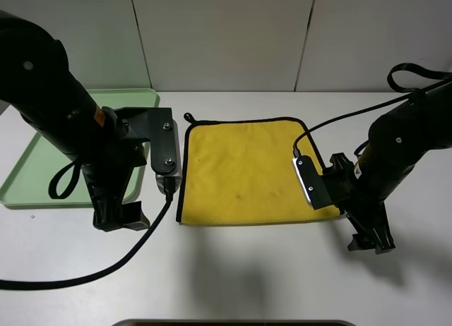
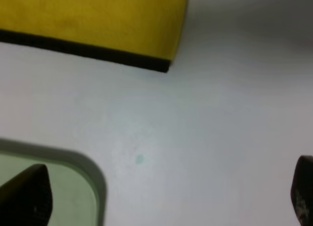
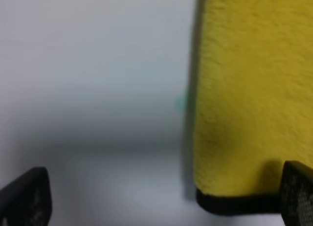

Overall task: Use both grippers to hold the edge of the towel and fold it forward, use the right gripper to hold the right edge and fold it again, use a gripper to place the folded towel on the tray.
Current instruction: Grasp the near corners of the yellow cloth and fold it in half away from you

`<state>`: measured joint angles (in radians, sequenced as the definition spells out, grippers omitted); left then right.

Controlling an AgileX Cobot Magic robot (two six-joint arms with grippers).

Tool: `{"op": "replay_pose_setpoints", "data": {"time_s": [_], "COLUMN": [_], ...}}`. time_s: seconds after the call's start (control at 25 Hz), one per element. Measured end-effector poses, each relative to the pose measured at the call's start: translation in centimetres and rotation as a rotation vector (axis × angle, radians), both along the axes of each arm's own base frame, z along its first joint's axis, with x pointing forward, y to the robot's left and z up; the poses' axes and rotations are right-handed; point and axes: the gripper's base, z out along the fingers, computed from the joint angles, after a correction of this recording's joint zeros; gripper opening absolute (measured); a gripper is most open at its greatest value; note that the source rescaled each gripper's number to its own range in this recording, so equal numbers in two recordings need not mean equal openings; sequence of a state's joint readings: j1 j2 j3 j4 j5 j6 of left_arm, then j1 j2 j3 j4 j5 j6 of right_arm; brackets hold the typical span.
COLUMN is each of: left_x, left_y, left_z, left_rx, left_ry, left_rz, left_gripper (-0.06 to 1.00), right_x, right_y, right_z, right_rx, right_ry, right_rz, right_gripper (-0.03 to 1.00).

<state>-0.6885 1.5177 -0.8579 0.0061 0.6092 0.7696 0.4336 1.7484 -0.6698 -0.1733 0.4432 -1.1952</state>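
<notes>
- Fingertips [image 2: 24,196] on the left gripper [image 2: 161,199] are spread wide, with nothing between them but bare white table [image 2: 205,138]. It's empty.
- The right gripper [image 3: 161,199] is the same: wide open and holding nothing.
- Looks to me like the step is grabbing the near edge for the first fold, since the yellow towel [image 1: 244,167] lies flat and unfolded.
- To do it well, I'd bring each gripper in low over its own near corner and slide one finger under the black trim, so it pinches cloth and doesn't just scrape the table.
- I'd also close both at about the same time and at matching spots. Otherwise the edge will probably lift crooked and the fold ends up skewed.
- On the left side, the towel's near-left corner sits ahead of the fingers and clearly apart from them, so that arm has more closing in to do.
- On the right side, the near-right corner is just beside one finger, with the trim lining up with that fingertip. I can't tell if it's actually touching.
- Further out, the green tray [image 1: 21,178] sits left of the towel, partly behind the left arm. One rounded corner of it shows right by a left fingertip in the wrist view.
</notes>
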Motion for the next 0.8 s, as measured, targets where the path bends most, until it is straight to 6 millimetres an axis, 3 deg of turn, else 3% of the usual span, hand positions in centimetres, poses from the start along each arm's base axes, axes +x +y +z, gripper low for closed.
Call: {"op": "replay_pose_setpoints", "data": {"time_s": [0.28, 0.8], "left_x": [0.7, 2.1], "left_y": [-0.7, -2.1], "left_z": [-1.2, -5.3], "left_rx": [-0.014, 0.001], "left_ry": [-0.018, -0.006], "left_rz": [-0.055, -0.094], "left_gripper": [0.98, 0.98], "right_x": [0.0, 0.2], "right_y": [0.0, 0.0], "right_z": [-1.2, -1.7], "right_rx": [-0.015, -0.034], "right_ry": [0.027, 0.056], "right_rz": [0.018, 0.038], "right_gripper": [1.0, 1.0]}}
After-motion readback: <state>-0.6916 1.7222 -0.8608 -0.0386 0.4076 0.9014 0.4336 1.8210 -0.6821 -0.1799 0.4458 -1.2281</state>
